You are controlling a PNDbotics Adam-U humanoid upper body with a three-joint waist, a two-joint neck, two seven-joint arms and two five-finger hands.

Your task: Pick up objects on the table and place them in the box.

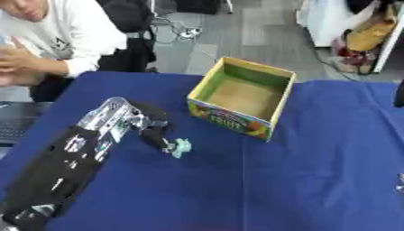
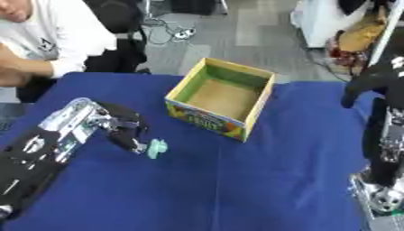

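Note:
A small pale green object [image 1: 181,147] lies on the blue tablecloth, left of centre. My left hand [image 1: 154,129] reaches in from the lower left, its curled fingertips at the object's left side; whether they pinch it I cannot tell. An open cardboard box [image 1: 244,96] with yellow rim, green inner walls and a printed front stands just right of and behind the object, empty inside. My right arm rises at the right edge, and its hand [image 2: 364,85] points mostly upward above the table's far right.
The blue tablecloth [image 1: 315,171] covers the whole table, bare to the right and in front. A person in a white top sits at the far left corner. A laptop [image 1: 14,122] lies at the left edge.

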